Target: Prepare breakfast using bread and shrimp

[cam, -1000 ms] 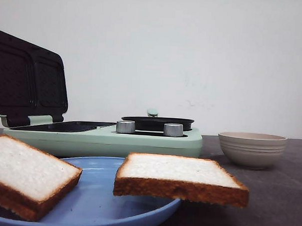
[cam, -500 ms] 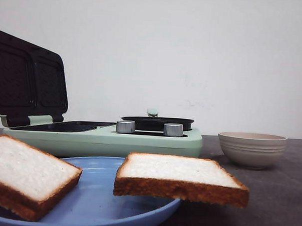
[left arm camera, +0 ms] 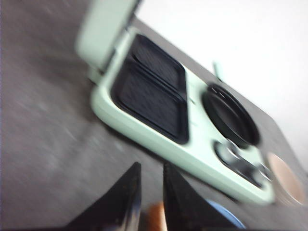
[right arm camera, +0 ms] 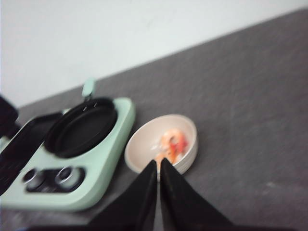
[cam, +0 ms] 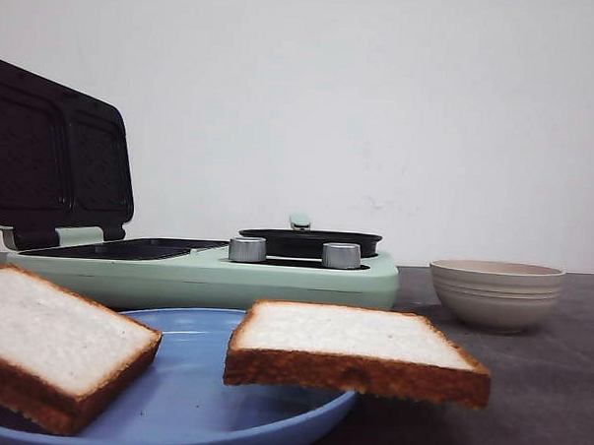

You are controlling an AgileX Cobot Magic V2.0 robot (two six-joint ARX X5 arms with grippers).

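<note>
Black fingers (right arm camera: 159, 168) nearly closed short of the bowl with the shrimp (right arm camera: 173, 142).

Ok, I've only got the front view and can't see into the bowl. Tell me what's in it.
Observer: The right wrist view shows something orange-pink, likely the shrimp, lying in the bowl.
Operator: Report the right fingers.
Observer: The right gripper is shut and holds nothing.
Operator: Now check the sandwich plates from above.
Observer: In the left wrist view, both dark sandwich plates of the breakfast maker are bare.
</note>
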